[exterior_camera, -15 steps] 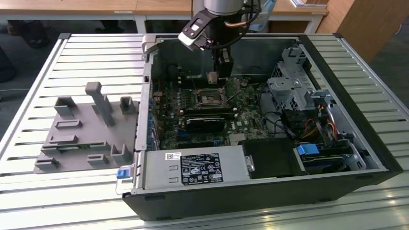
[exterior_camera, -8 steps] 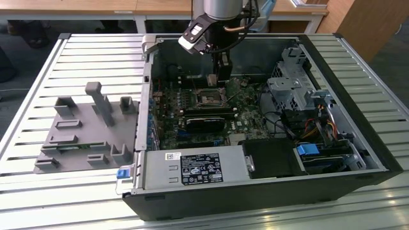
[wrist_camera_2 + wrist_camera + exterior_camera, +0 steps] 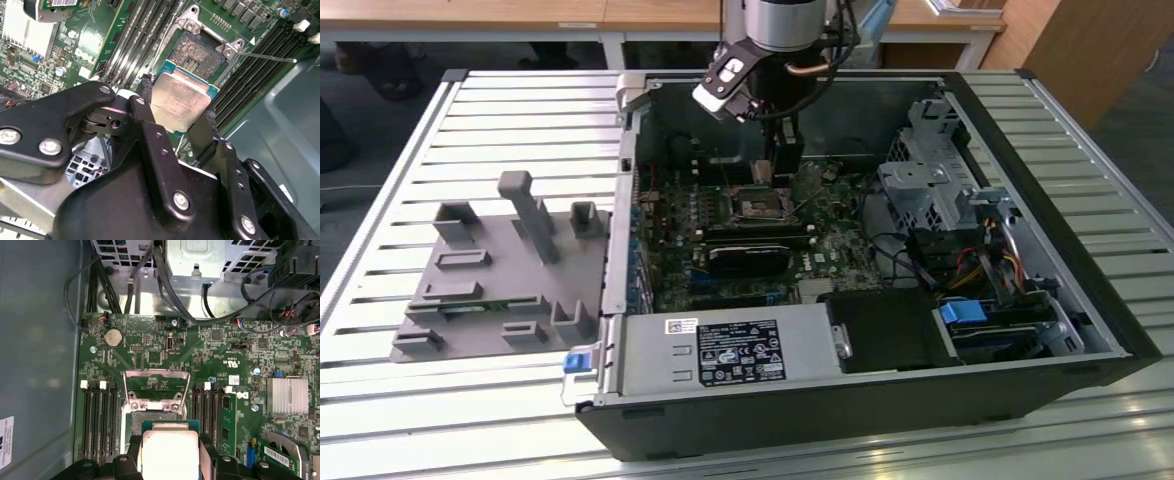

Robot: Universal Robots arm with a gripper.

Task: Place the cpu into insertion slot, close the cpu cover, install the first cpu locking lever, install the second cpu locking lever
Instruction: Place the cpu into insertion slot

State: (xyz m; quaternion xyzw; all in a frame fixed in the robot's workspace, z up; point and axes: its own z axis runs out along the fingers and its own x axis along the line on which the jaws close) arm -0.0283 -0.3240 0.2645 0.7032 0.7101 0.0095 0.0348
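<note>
The gripper (image 3: 177,107) was seen clamped on the chip (image 3: 182,102), which was held just short of the bare socket (image 3: 197,52), at the gripper's six o'clock in the exterior view. The cover (image 3: 156,374) was raised. Placing was judged underway; square alignment was called for.

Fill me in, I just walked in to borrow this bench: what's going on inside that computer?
The arm's gripper is shut on the cpu, a pale metal square pinched between its black fingers, inside an open computer case. It holds the chip near the insertion slot on the green motherboard, but the chip is not seated and the socket is bare. The cpu cover stands swung open at the slot's edge.
</note>
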